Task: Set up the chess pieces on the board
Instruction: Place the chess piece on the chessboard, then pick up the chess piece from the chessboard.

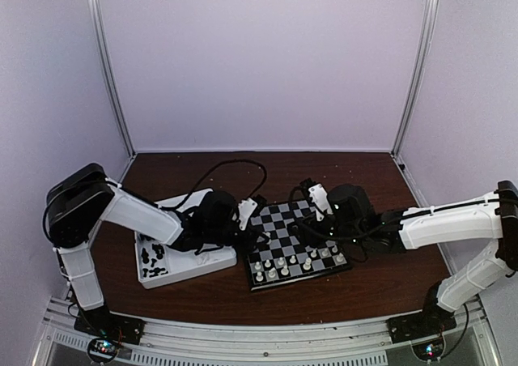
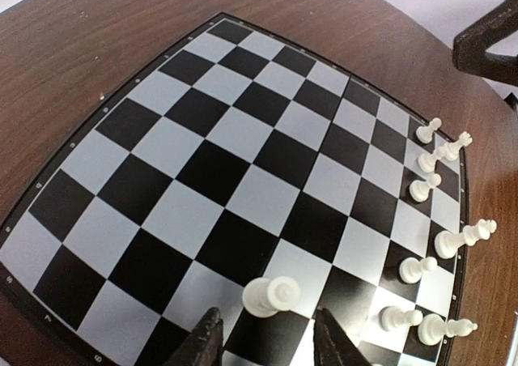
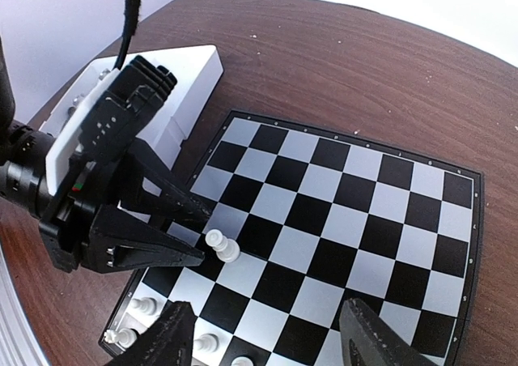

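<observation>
Nearest in the overhead view is the metal rail (image 1: 267,343) carrying both arm bases at the edge of the table (image 1: 372,295). From it the left arm (image 1: 129,212) reaches across the white tray (image 1: 206,261), where black pieces (image 1: 154,259) lie. It sets the left claw (image 1: 256,235) over the left edge of the board (image 1: 291,224). The right arm (image 1: 437,224) stretches over the board's far right corner. White pieces (image 1: 283,267) partly fill the two near ranks. Whether either claw holds anything is too small to tell here.

In the left wrist view the claw's two dark fingers (image 2: 206,342) at the bottom edge are spread. A white pawn (image 2: 271,295) stands just ahead of the gap, and neither pad looks pressed to it. On screen it leans the same way as the other white men, so I judge it upright, its long axis vertical. The white ranks lie to its right with free squares between. Elsewhere the board is bare, so there is open room on every other side.

In the right wrist view the right claw (image 3: 269,321) hangs spread and empty above the board. The left claw's tips sit just beside the pawn with the tray behind them, so the left arm is plainly the nearer. If the pawn belongs in the second rank, the move is a short carry toward the white men, with care not to knock the standing neighbours.
</observation>
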`<action>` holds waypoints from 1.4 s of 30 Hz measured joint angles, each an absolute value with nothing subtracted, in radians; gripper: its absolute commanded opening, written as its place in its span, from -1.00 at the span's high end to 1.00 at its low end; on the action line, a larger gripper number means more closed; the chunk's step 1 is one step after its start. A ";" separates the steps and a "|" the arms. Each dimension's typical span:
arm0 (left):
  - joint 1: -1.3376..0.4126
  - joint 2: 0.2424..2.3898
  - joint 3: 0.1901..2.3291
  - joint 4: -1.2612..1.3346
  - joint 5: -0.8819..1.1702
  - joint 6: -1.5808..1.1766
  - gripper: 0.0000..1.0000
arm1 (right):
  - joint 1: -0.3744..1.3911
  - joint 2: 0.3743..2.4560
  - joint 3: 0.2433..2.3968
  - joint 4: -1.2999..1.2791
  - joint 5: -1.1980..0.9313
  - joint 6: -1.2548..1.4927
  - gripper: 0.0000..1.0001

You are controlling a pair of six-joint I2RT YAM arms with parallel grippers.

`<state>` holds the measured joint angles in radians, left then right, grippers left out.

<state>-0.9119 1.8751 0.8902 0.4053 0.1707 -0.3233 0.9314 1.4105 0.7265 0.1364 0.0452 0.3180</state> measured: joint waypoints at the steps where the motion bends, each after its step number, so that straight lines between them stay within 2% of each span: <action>1: -0.912 1.861 0.909 0.346 0.162 -0.323 0.14 | 0.931 1.408 0.727 0.132 0.045 0.318 -0.28; 4: -0.912 1.829 0.987 0.184 0.133 -0.318 0.03 | 0.931 1.398 0.727 0.122 0.046 0.320 -0.28; 12: -0.912 1.793 1.242 -0.239 0.085 -0.310 -0.11 | 0.930 1.360 0.731 0.090 0.066 0.329 -0.28; 22: -0.912 1.867 1.431 -0.526 0.093 -0.331 -0.13 | 0.913 1.258 0.734 -0.029 0.142 0.376 -0.29; 36: -0.912 2.037 1.585 -0.642 0.129 -0.375 0.20 | 0.885 1.197 0.734 -0.104 0.174 0.400 -0.29; 42: -0.912 2.058 1.624 -0.660 0.134 -0.386 0.22 | 0.883 1.197 0.734 -0.109 0.174 0.400 -0.29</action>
<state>-0.9119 2.0579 1.6241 -0.6601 0.1345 -0.3859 0.8825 1.1969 0.7341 -0.1093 0.1738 0.4004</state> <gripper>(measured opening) 0.393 0.646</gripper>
